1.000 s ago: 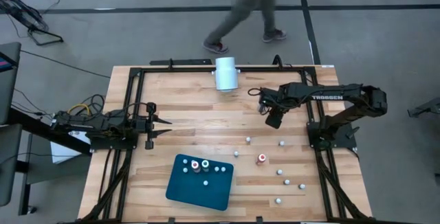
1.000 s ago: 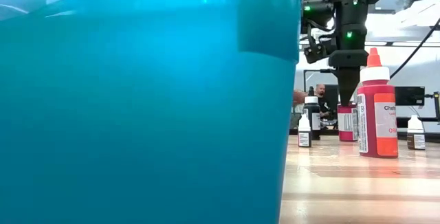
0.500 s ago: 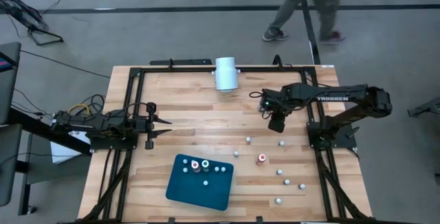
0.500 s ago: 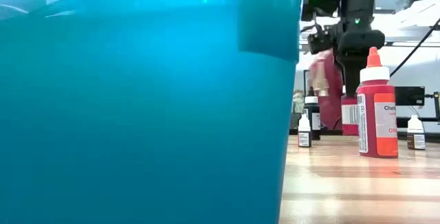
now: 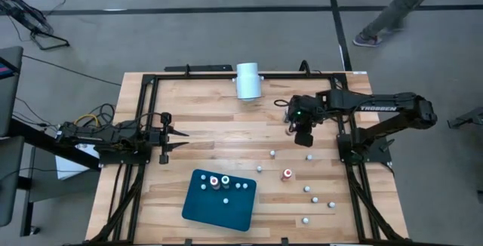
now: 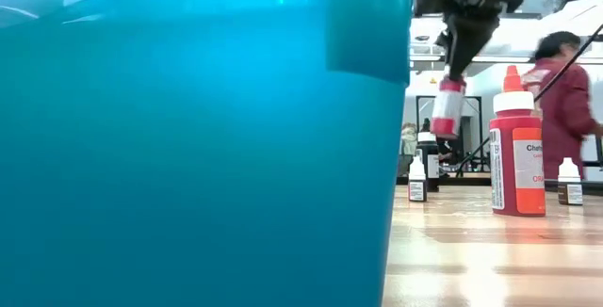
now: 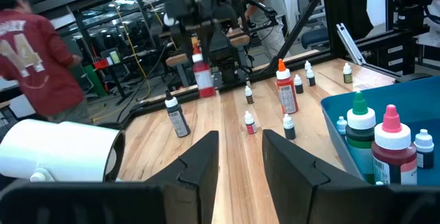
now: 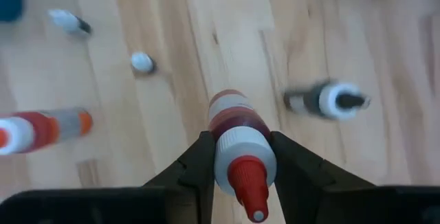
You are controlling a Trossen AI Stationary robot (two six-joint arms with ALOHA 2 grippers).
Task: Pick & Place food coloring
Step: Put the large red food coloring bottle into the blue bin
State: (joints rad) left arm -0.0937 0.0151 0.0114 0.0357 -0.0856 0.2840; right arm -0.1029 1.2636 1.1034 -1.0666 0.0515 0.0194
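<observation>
My right gripper (image 5: 303, 134) hangs over the table's far right part, shut on a red food coloring bottle (image 6: 447, 109) with a white cap and a red tip. Other small bottles stand on the wood to its near side, among them a taller red one (image 5: 287, 174) and white-capped ones (image 5: 307, 156) (image 5: 272, 153). Several more stand on the dark teal tray (image 5: 219, 208). My left gripper (image 5: 181, 135) waits open at the table's left side, touching nothing. My right gripper (image 8: 240, 141) holds the red bottle by its white cap (image 8: 228, 157), pinched between the two fingers (image 8: 199, 159). The fingers come from above, pointing down. The bottle hangs below them, slightly tilted and lifted clear of the table (image 6: 490, 241).
A large white cylinder (image 5: 247, 80) lies at the table's far edge. A black frame (image 5: 151, 80) runs around the table. The tray's wall (image 6: 188, 137) fills most of the low view. A person (image 6: 563, 100) walks beyond the far right corner. Bare wood lies between the arms.
My right gripper has risen with the red bottle, which stood on the table a second ago and now hangs tilted, clear of the wood. The person behind the table has walked off toward the right.
</observation>
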